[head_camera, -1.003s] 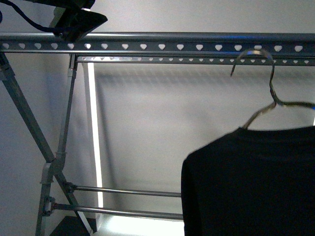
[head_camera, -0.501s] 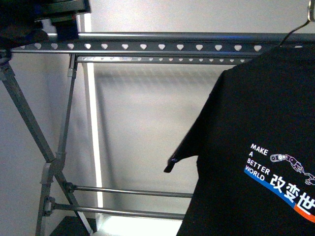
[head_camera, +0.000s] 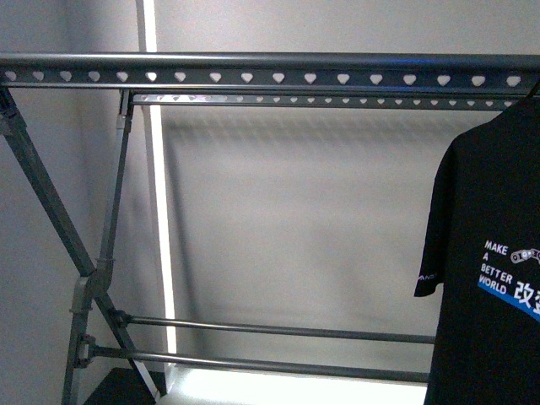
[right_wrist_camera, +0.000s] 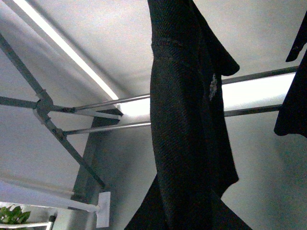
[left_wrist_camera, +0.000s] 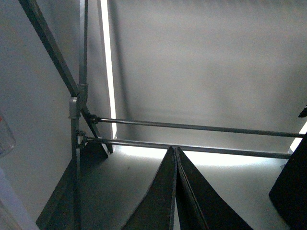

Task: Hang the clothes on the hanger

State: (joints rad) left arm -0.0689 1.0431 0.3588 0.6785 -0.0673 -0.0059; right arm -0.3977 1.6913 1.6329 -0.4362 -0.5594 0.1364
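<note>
The black T-shirt (head_camera: 489, 253) with white "MAKE A BETTER WORLD" print hangs at the far right of the front view, its top level with the grey rack's heart-holed top rail (head_camera: 270, 76). Neither arm shows in the front view. In the right wrist view the shirt's black cloth (right_wrist_camera: 187, 120) hangs as a long fold, and my right gripper (right_wrist_camera: 184, 215) is shut on it. My left gripper (left_wrist_camera: 175, 191) is shut and empty, its fingers pressed together, pointing at the rack's lower crossbars (left_wrist_camera: 192, 127). A dark edge of the shirt (left_wrist_camera: 292, 187) shows beside it.
The rack's slanted legs (head_camera: 51, 211) stand at the left, with two lower crossbars (head_camera: 278, 331) spanning the frame. A bright vertical light strip (head_camera: 156, 211) runs behind on the grey wall. A green plant (right_wrist_camera: 12, 215) shows in a corner of the right wrist view.
The shirt has moved to the right and now shows only at the frame's right edge. The hanger's shiny hook and the dark arm at the upper left have left the front view.
</note>
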